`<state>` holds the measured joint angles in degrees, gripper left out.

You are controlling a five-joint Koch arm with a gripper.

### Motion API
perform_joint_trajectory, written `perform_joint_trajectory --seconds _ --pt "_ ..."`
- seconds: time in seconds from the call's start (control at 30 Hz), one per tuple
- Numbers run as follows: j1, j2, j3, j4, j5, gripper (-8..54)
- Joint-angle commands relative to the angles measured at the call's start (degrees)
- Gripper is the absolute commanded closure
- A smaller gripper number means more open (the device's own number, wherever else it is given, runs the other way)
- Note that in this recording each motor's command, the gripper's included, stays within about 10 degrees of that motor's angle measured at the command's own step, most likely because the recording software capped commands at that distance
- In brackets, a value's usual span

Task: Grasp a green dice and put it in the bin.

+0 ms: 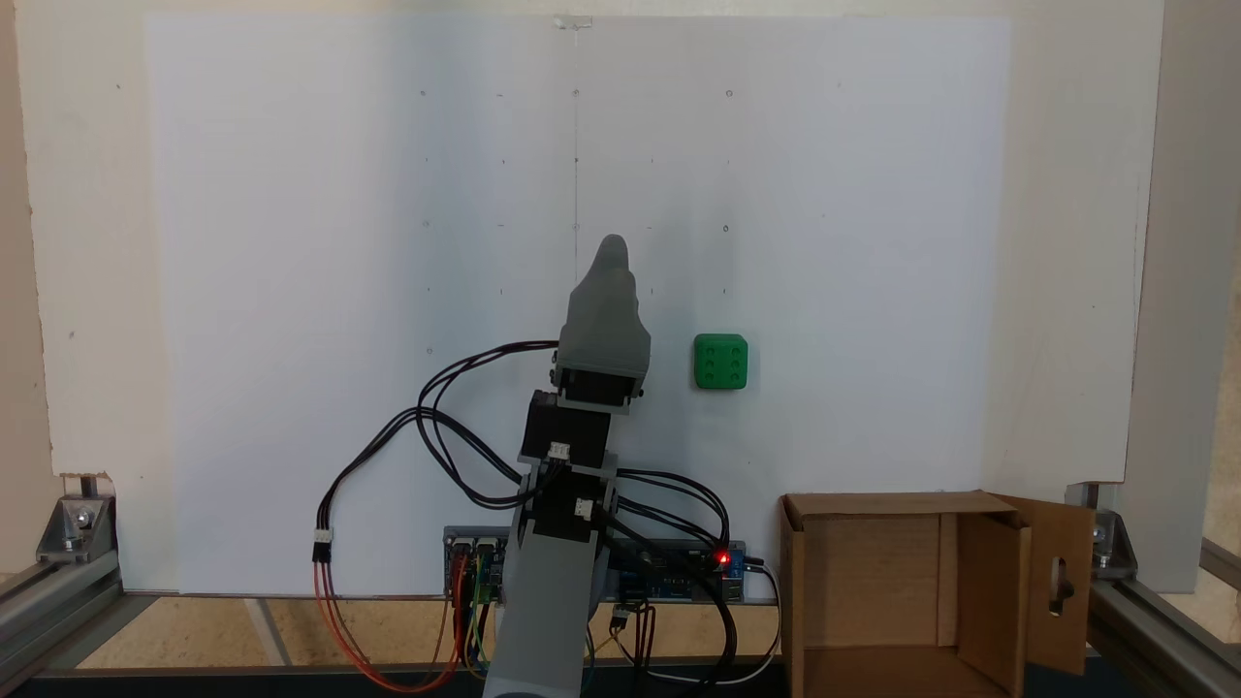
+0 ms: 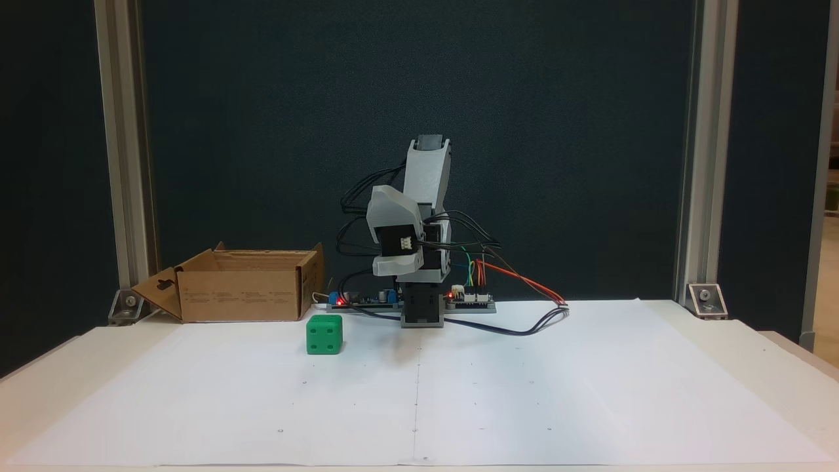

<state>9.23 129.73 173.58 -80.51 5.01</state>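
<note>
The green dice (image 1: 720, 362) (image 2: 324, 335) rests alone on the white paper sheet, its six-pip face up in a fixed view from above. The bin (image 1: 991, 582) (image 2: 242, 295) is an open brown cardboard box by the arm's base, with one slotted flap folded outward. My gripper (image 1: 613, 254) (image 2: 395, 265) hangs above the paper on the folded arm, a short way from the dice and not touching it. Its grey jaws overlap in both fixed views, so their state is unclear. Nothing shows between them.
A circuit board (image 1: 679, 572) (image 2: 367, 300) with a red light and loose black, red and orange cables (image 1: 427, 417) (image 2: 524, 314) lie around the arm's base. Aluminium frame posts (image 2: 124, 157) and corner brackets (image 1: 78, 519) stand at the table's edges. The white paper (image 2: 524, 393) covers most of the table.
</note>
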Motion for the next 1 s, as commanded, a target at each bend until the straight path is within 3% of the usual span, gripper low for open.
perform_joint_trajectory --seconds 0.0,0.23,0.53,0.77,0.97 --pt "0.26 6.06 -3.16 2.11 0.70 2.4" --pt "2.72 6.06 -14.68 27.14 0.62 2.0" --pt "6.94 6.06 -44.21 63.61 0.79 0.9" --pt "10.11 6.06 -50.19 90.07 0.00 -1.4" --pt "22.50 3.25 -62.05 112.57 -17.21 -4.6"
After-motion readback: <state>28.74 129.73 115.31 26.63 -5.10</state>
